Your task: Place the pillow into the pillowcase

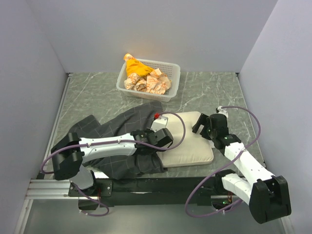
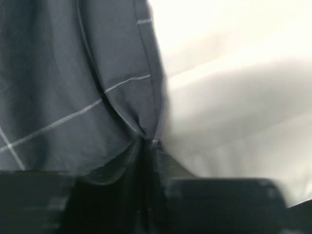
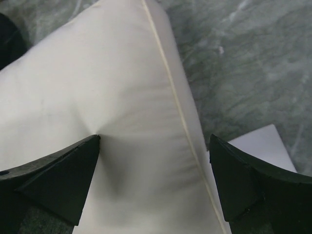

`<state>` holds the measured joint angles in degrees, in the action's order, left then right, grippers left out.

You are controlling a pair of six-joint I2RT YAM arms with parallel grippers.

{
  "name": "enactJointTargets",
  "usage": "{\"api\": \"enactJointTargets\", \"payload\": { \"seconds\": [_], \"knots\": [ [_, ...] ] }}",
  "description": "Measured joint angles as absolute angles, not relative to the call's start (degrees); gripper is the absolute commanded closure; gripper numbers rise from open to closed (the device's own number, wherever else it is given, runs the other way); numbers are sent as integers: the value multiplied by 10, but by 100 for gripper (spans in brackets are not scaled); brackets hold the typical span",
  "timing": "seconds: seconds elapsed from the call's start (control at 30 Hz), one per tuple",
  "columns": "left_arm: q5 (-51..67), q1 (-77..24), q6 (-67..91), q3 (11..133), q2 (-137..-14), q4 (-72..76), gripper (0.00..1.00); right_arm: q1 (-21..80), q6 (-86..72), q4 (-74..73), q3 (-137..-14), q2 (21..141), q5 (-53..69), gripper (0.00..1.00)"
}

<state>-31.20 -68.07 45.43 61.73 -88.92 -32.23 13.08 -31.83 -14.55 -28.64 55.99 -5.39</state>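
Left of the cream-white quilted pillow (image 1: 190, 146), the left gripper (image 2: 146, 145) clamps the charcoal checked fabric pillowcase (image 1: 122, 127) at its hem. The right gripper (image 3: 153, 163) straddles the pillow's opposite end, jaws apart. This looks like the insertion step; next, probably push the pillow inward.

My left pincer (image 1: 165, 138) sits low where the edge of the dark checked pillowcase (image 1: 122, 127) meets the cream pillow (image 1: 190, 148). The pillow lies flat on the marbled worktop (image 1: 214, 92). My right pincer (image 1: 201, 126) is at the pillow's far right corner. Farther back, well apart from both, a white basket (image 1: 174, 78) holds an orange cloth (image 1: 135, 68) and crumpled pale things.
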Motion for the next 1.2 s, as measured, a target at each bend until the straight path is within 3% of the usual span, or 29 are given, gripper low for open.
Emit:
{"api": "enactJointTargets", "payload": {
  "seconds": [0.07,0.13,0.17,0.2,0.27,0.5,0.73,0.8,0.87,0.97,1.07,1.2],
  "knots": [
    [-313,-681,440,637,-899,-324,99,129,-326,-123,-280,561,-32,7],
    [-310,-681,425,664,-909,-325,99,129,-332,-104,-272,560,-9,26],
    [-304,-681,414,683,-917,-324,99,129,-335,-95,-266,558,2,63],
    [-297,-681,405,703,-924,-321,99,128,-338,-85,-258,554,14,79],
    [-288,-681,382,744,-939,-322,99,129,-350,-72,-242,535,36,99],
    [-196,-681,314,883,-1003,-310,99,263,-405,-116,-244,407,-13,100],
    [-121,-682,294,909,-1012,-281,91,317,-425,-132,-261,415,-93,100],
    [-118,-682,295,895,-1004,-263,77,292,-423,-134,-251,421,-93,100],
    [-119,-682,300,864,-983,-249,46,246,-423,-133,-235,422,-69,100],
    [-122,-683,308,820,-949,-235,24,213,-422,-131,-226,435,-47,100],
    [-140,-693,319,764,-896,-240,18,211,-419,-119,-225,445,-36,100],
    [-172,-738,324,733,-838,-281,19,211,-417,-112,-224,448,-33,100]
  ]
}}
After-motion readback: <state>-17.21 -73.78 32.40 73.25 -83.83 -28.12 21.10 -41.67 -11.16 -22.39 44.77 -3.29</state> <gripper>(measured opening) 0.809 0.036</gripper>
